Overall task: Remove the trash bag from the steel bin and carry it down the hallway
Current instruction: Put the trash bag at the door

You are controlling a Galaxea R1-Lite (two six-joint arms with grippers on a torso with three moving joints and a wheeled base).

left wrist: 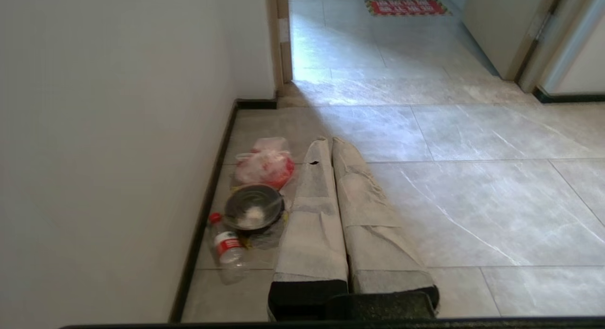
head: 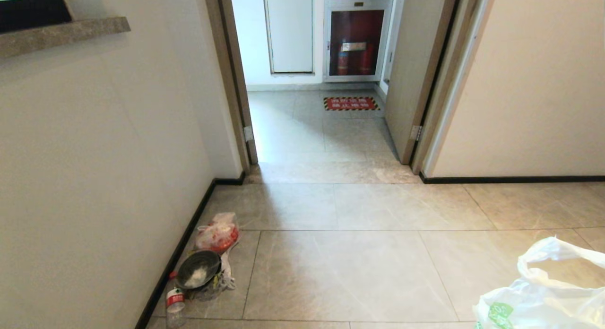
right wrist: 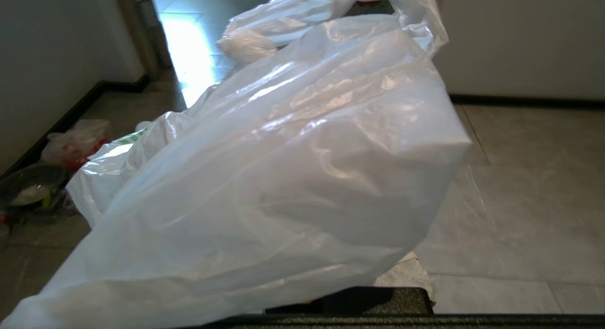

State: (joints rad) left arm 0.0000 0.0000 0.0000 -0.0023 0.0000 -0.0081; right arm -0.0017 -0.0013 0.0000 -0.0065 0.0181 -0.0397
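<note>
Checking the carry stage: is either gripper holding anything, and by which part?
The right gripper is shut on the trash bag; the grip point is hidden. The left gripper is shut, empty.

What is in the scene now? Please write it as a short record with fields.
place: hallway with grey marbled tiles, open doorway ahead
trash bag: white, green logo, at lower right of head view, draped over the right tool's camera
right tool: hidden behind the bag
left tool: fingers together, holding nothing
by left wall: clear bag with red contents, dark bowl, plastic bottle
steel bin: not in view
</note>
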